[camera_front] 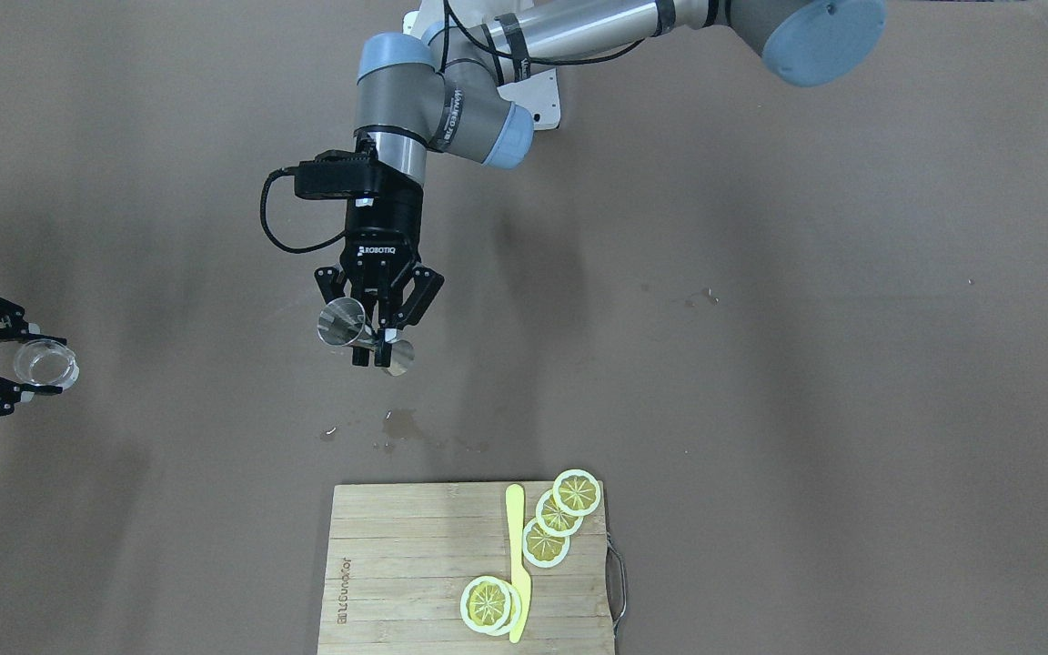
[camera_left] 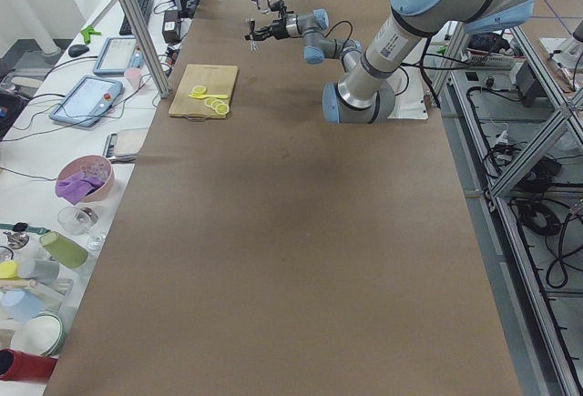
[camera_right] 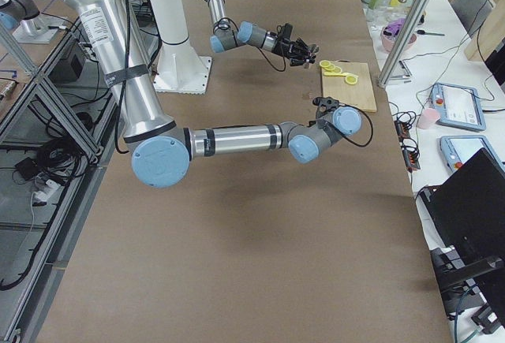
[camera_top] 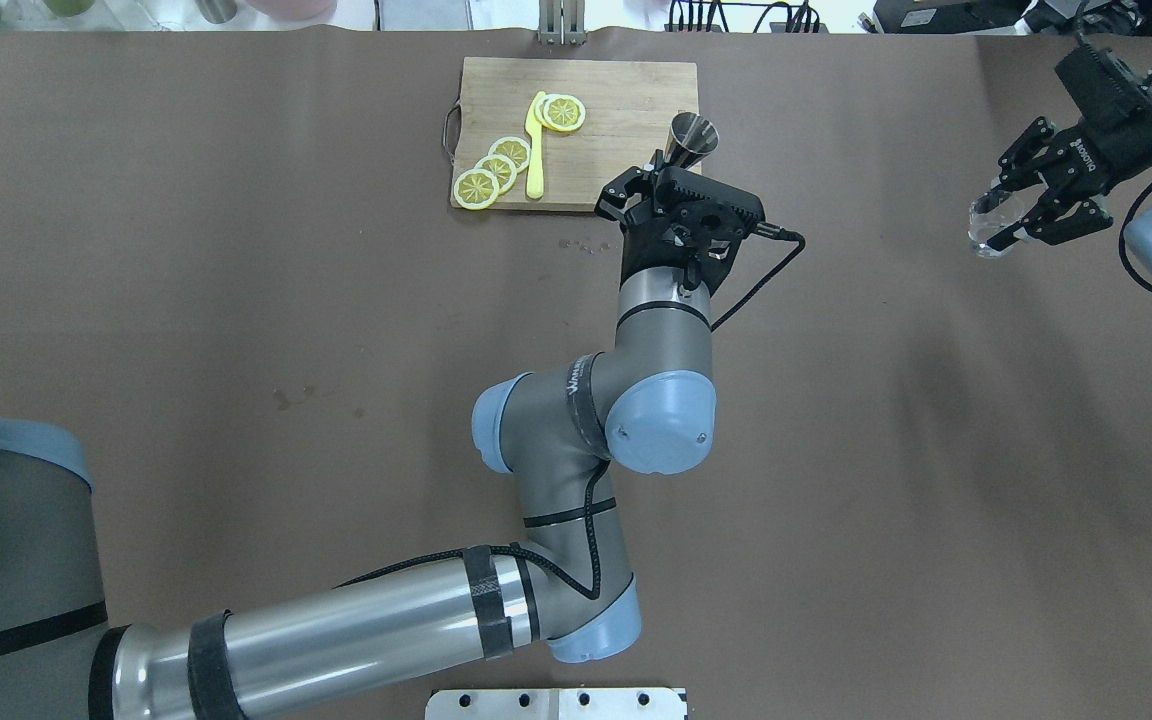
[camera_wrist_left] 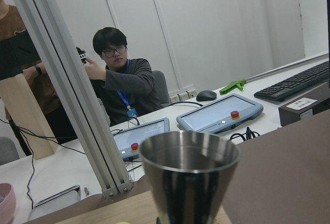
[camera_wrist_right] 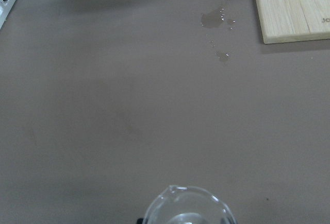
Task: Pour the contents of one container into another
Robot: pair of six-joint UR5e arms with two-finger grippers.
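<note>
My left gripper (camera_front: 373, 351) is shut on the narrow waist of the grey steel jigger (camera_front: 343, 324) and holds it off the table, a little short of the cutting board. In the overhead view the jigger (camera_top: 693, 140) stands mouth up just beyond the left gripper (camera_top: 674, 172). The left wrist view shows its upper cone (camera_wrist_left: 188, 175) upright. Far off, at the left of the front view, my right gripper (camera_front: 33, 365) is shut on the small clear glass tumbler (camera_front: 45, 362), seen again in the overhead view as the glass (camera_top: 988, 226) and in the right wrist view as its rim (camera_wrist_right: 186, 207).
A bamboo cutting board (camera_front: 415, 564) carries several lemon slices (camera_front: 576, 492) and a yellow knife (camera_front: 517, 559). Wet spots (camera_front: 401, 423) mark the brown table between the board and the left gripper. People sit at desks beyond the table's far edge (camera_wrist_left: 116, 80).
</note>
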